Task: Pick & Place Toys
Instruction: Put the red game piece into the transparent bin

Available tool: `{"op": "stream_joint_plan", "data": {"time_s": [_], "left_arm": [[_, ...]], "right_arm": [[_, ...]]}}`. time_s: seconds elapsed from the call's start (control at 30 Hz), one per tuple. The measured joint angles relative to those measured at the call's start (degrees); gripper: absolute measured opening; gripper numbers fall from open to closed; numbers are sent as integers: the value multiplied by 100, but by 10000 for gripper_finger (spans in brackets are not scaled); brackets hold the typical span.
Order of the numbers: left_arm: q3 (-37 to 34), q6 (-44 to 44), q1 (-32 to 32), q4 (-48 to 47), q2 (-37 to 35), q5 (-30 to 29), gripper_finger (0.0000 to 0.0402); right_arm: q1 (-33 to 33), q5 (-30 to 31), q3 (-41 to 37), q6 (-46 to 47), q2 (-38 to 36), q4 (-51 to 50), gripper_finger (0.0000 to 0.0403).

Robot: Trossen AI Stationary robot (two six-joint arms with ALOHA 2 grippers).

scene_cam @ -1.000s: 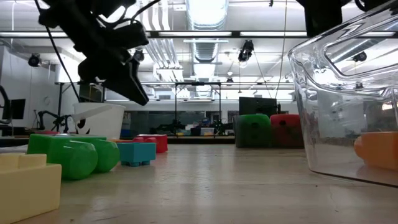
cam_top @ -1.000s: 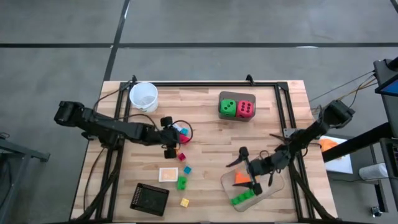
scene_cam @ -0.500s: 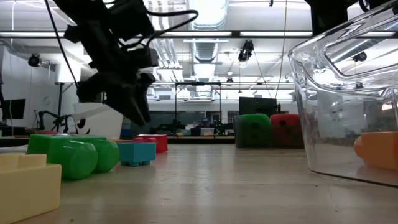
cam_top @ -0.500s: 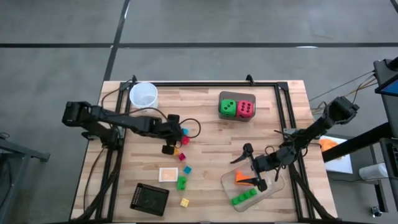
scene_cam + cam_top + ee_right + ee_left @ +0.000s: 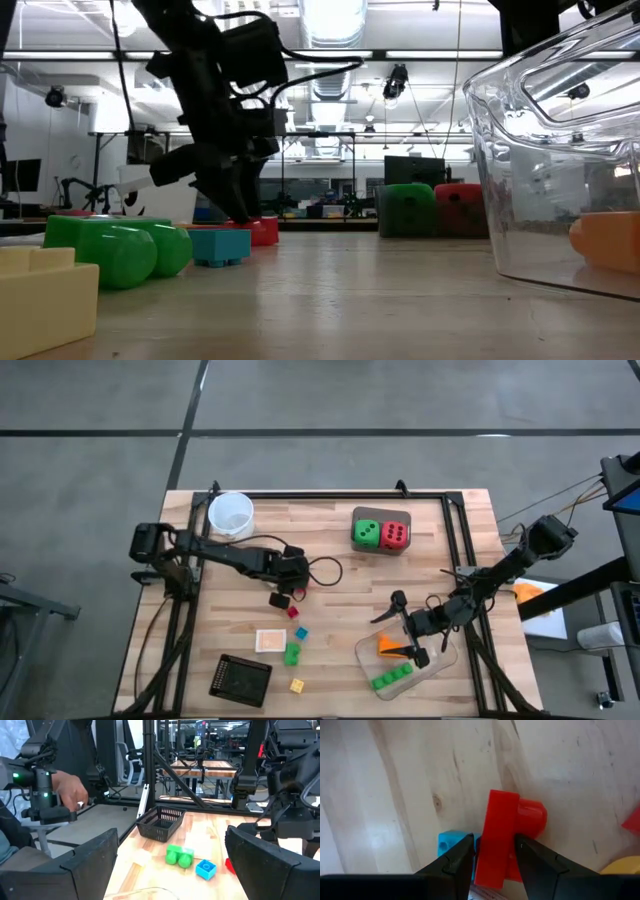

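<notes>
From above, the left hand (image 5: 287, 574) is out over the middle of the bench (image 5: 330, 530), above the scatter of small bricks, while the right hand (image 5: 402, 630) hangs with fingers spread wide over the clear tray (image 5: 440, 661), which already holds an orange wedge (image 5: 388, 646) and a green brick (image 5: 391, 678); the two dice (image 5: 381, 533) sit untouched near the far edge. At bench level, the left hand is lowered close to the surface, near a blue brick (image 5: 221, 245). Its wrist view settles the matter: the fingers (image 5: 451, 862) are narrowed on a red brick (image 5: 501, 837), still down on the wood. So the step in hand looks like picking up that red brick; next it needs gripping and lifting off the wood, with the right hand clear.
</notes>
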Motion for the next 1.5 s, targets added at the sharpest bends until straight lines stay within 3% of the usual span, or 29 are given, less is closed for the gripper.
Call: {"op": "stream_joint_plan", "data": {"time_s": [0.4,0.67,1.17,1.3,1.5], "left_arm": [[182,270,35,-96,149,69,145],[177,378,37,-149,147,72,49],[153,236,37,-219,-222,-27,49],[153,134,37,-201,-351,-66,4],[155,-57,36,115,-527,-68,0]], "right_arm": [[0,0,-4,22,0,-68,356],[0,0,-4,66,0,-118,356],[0,0,-7,68,0,-188,356],[0,0,-9,68,0,-219,356],[0,2,-9,68,0,-209,356]]}}
